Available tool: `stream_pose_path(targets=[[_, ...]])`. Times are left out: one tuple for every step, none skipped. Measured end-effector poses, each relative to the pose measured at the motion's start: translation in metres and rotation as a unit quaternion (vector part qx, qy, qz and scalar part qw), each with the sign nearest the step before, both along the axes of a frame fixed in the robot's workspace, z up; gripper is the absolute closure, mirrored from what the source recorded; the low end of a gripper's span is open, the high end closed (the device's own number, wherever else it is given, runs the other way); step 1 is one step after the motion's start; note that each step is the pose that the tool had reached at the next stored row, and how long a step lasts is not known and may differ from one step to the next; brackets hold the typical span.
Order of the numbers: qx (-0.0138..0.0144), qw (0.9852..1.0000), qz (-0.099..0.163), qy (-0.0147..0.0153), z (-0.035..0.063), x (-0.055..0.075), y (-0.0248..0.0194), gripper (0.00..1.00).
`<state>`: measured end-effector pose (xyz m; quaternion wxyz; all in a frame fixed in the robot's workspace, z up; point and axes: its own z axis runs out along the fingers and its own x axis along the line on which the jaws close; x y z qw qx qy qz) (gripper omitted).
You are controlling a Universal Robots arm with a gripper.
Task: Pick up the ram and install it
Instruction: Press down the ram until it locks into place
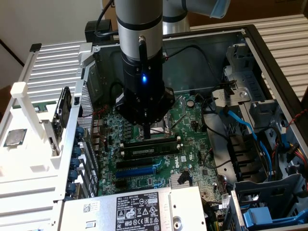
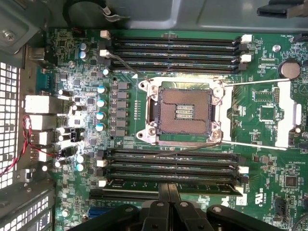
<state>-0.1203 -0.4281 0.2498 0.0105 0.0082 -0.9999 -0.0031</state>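
Note:
The ram (image 2: 202, 186) is a long dark green stick lying along the slot farthest from the open processor socket (image 2: 185, 111), in the bank of black slots beside it. My gripper (image 2: 168, 190) is shut, its two black fingers pressed together, with the tips at the middle of the stick's top edge. In the exterior view the gripper (image 1: 147, 136) points straight down into the open computer case, just above the ram (image 1: 153, 149), which shows as a dark strip with a small white label. Whether the stick sits fully down in its slot I cannot tell.
A second bank of memory slots (image 2: 173, 50) lies on the socket's other side. The power supply (image 1: 139, 211) sits at the case's near edge, blue cables (image 1: 245, 127) and a drive cage (image 1: 269, 211) at the exterior view's right. A silver processor chip (image 1: 15, 137) rests outside at the left.

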Motion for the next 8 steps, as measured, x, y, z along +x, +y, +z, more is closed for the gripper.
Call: stream_pose_path(targets=[[0.0000,1.0000,0.000,-0.0003,0.0000,-0.0014,0.0000,0.90],[0.0000,1.0000,-0.001,-0.0007,0.0000,-0.0026,0.0000,0.90],[0.0000,1.0000,-0.001,-0.0011,-0.0001,-0.0039,0.0000,0.90],[0.0000,1.0000,-0.001,-0.0015,-0.0002,-0.0051,0.0000,0.90],[0.0000,1.0000,-0.001,-0.0020,-0.0002,-0.0066,0.0000,0.90],[0.0000,1.0000,-0.001,-0.0025,-0.0003,-0.0079,0.0000,0.90],[0.0000,1.0000,-0.002,-0.0030,-0.0004,-0.0091,0.0000,0.90],[0.0000,1.0000,-0.002,-0.0035,-0.0004,-0.0105,-0.0001,0.90]])
